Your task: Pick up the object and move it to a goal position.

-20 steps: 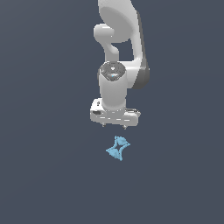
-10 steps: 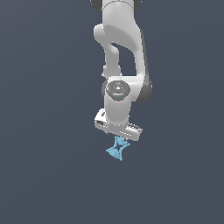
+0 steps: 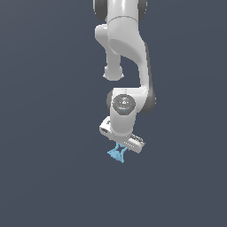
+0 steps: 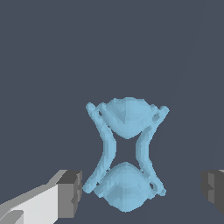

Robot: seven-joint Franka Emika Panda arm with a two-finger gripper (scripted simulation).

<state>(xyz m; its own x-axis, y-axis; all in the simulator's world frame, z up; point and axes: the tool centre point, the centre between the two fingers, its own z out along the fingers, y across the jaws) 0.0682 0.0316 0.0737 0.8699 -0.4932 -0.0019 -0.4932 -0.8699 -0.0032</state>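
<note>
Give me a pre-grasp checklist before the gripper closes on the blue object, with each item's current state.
1. Gripper open: ok, both fingers sit apart in the wrist view.
2. Blue object between the fingers: ok, its lower end lies in the gap.
3. Fingers clear of the object: cannot tell on one side, where a thin lobe nearly meets the finger.
4. Gripper low enough: cannot tell; in the exterior view it overlaps the object, but the height is unclear.
5. Object lying flat: cannot tell.
6. Goal position visible: not ok, no marker shows.
</note>
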